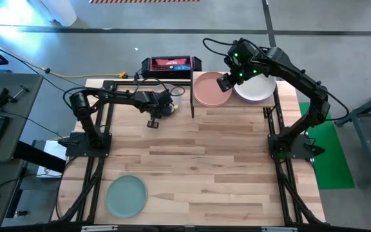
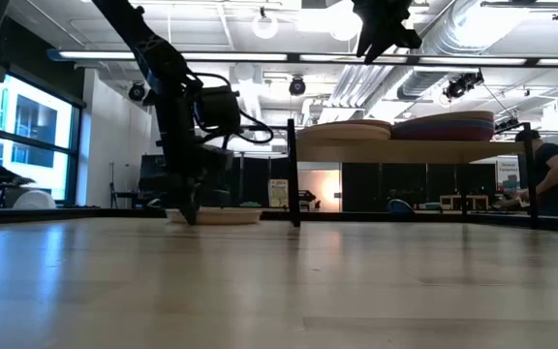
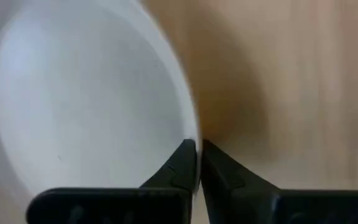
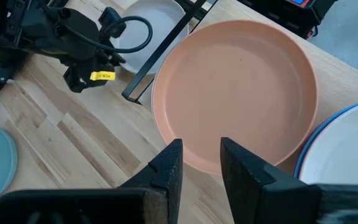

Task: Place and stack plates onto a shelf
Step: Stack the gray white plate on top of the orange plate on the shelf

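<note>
From overhead I see the small raised light-wood shelf with black posts (image 1: 272,96) at the tabletop's twelve-to-one-o'clock edge, carrying a round pale pink plate (image 1: 210,89) and, just beside it toward three o'clock, a grey-white plate (image 1: 259,89) topping a stack. My low view shows that stack's layers: purple and blue rims (image 2: 446,126) under the white, and tan under the pink (image 2: 342,129). My right hand (image 4: 199,163) hovers above the pink plate's near rim, fingers apart and holding nothing.

My left hand (image 3: 197,163) is at eleven o'clock, just outside the shelf's post. From above it hides what it grips; its wrist view shows the fingers pinched together on the rim of a round white shallow plate (image 3: 86,106) lying on the wooden tabletop (image 1: 224,167), which the low view confirms.

A teal-green round plate (image 1: 126,196) sits alone at seven o'clock, near the front edge. The tabletop's middle lies open between the arms.
</note>
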